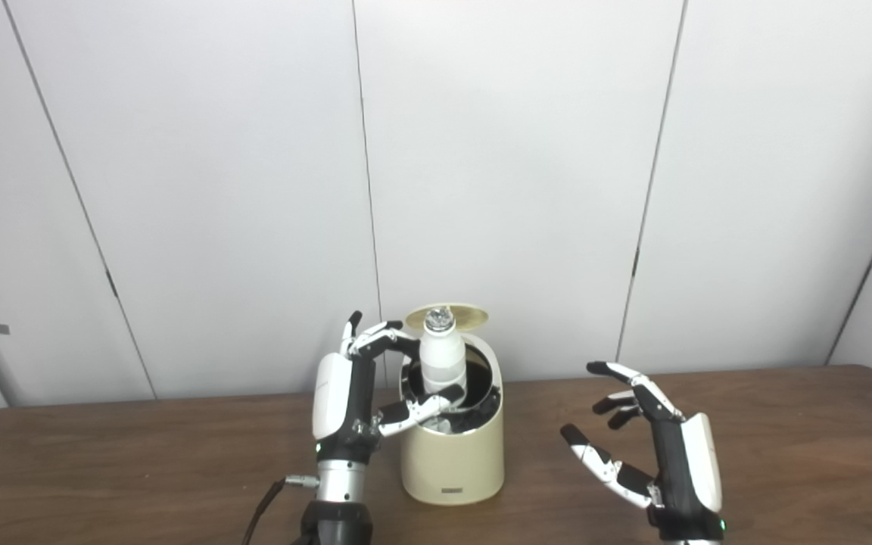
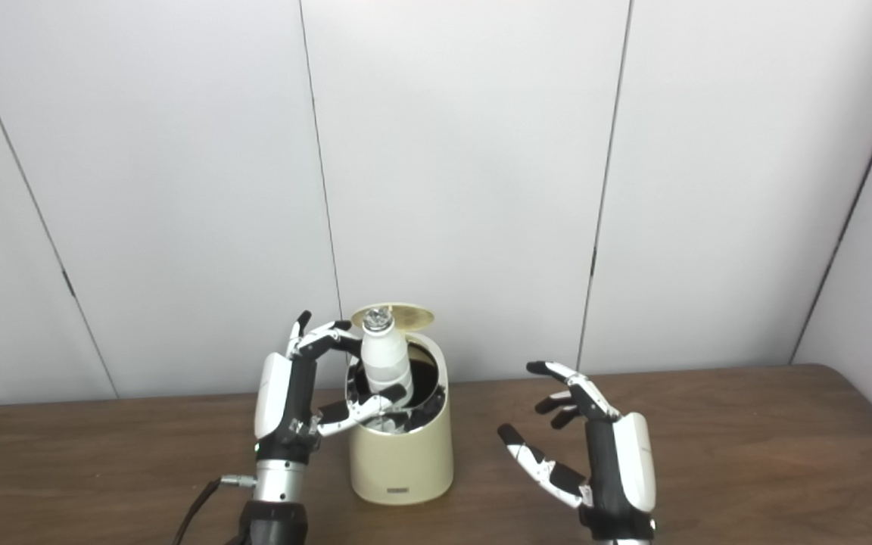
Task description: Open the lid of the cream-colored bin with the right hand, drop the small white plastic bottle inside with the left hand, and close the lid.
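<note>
— Which step is in hand?

— The drop. The lid (image 1: pixel 453 315) of the cream-colored bin (image 1: pixel 453 462) stands tipped up at the back, and the left hand (image 1: pixel 345 393) holds the small white plastic bottle (image 1: pixel 442 362) upright in the bin's mouth, its base already below the rim.

— Is it gripped?

— Its fingers (image 1: pixel 417 409) are closed around the bottle, thumb low on the body, the rest curled behind the neck, though the dark opening makes the exact contact hard to read.

— And the other hand?

— The right hand (image 1: pixel 652 450) hangs over the counter (image 1: pixel 784 454) to the bin's right, well clear of it, fingers spread and holding nothing.

— What comes next?

— I judge the left fingers need to part so the bottle falls, then that hand must withdraw before the right reaches for the lid.

— The bottle itself?

— Matte white, narrow-necked, with a shiny silvery cap.
</note>
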Robot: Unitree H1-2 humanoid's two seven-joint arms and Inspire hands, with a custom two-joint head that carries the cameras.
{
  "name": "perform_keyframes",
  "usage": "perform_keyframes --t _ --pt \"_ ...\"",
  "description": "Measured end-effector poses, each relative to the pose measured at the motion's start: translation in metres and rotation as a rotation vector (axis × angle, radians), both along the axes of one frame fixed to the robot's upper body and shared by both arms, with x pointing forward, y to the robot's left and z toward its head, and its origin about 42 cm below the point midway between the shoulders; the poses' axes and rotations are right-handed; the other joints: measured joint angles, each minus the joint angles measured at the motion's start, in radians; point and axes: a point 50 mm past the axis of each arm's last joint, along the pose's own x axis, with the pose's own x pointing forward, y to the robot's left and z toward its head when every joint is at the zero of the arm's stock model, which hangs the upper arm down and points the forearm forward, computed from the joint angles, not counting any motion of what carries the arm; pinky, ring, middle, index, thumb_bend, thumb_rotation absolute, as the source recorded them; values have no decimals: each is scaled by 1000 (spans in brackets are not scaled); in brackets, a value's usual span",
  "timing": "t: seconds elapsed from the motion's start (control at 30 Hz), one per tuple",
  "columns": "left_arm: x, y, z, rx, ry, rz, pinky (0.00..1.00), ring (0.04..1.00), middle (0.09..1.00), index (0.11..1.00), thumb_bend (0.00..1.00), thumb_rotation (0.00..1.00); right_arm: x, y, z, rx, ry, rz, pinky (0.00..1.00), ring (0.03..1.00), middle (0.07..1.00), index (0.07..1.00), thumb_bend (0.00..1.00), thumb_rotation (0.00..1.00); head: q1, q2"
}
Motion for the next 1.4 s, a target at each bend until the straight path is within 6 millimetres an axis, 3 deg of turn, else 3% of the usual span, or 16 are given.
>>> perform_keyframes --t 0.07,0.1,0.13,0.17,0.23,0.33,0.4,0.57,0.67,0.9,1.1,1.13,1.17,1.2,1.27,1.4 --pt "0 1 -2 8 -2 8 1000 787 536 488 520 80 0 0 0 1 0 0 444 581 743 702 339 306 0 2" --pt "0 1 -3 8 -3 11 1000 798 542 489 519 82 0 0 0 2 0 0 379 519 747 705 333 302 0 2" --pt "0 0 -4 9 -1 13 1000 804 547 515 755 186 0 0 0 3 0 1 380 523 747 705 333 302 0 2" --pt "0 1 -5 10 0 15 1000 809 552 533 901 253 0 0 0 5 0 1 380 525 747 705 333 305 2 2" --pt "0 1 -5 11 3 16 1000 817 563 550 975 308 0 0 0 5 1 2 394 537 746 704 335 314 2 2" --pt "0 1 -5 13 5 15 1000 835 585 575 999 372 0 0 0 9 2 3 454 594 742 700 342 305 2 2" --pt "1 1 -5 20 10 9 1000 846 600 588 1000 434 0 0 0 11 2 4 395 532 744 704 337 302 0 2" --pt "2 1 -6 26 19 -1 1000 851 614 605 1000 568 0 0 1 11 2 3 408 548 746 704 337 327 0 2" --pt "2 1 -5 26 23 -5 1000 853 615 609 1000 590 0 0 1 6 1 1 433 568 744 703 343 328 2 2" --pt "3 1 -5 24 35 -15 1000 849 611 605 1000 567 0 0 1 2 3 0 484 618 744 700 349 343 2 2" --pt "4 1 -4 14 40 -15 1000 843 603 595 1000 527 -1 0 2 1 0 -1 358 493 751 710 329 327 2 2" --pt "4 1 -4 6 44 -17 1000 835 587 582 1000 442 -1 0 2 1 0 -1 344 479 752 711 329 327 2 2" --pt "4 0 -2 -7 46 -22 1000 814 545 527 719 223 -1 0 2 1 0 -1 335 472 752 711 328 324 2 2" --pt "4 0 -1 -20 46 -24 1000 791 512 514 624 114 -1 0 2 2 0 -1 346 486 749 709 330 320 2 2" --pt "3 0 0 -37 38 -12 1000 745 480 505 545 23 -1 0 2 3 0 -1 398 542 745 705 336 317 5 2" --pt "3 0 1 -65 20 18 1000 705 471 500 525 1 -1 0 2 1 0 -1 402 542 742 697 334 308 8 2"
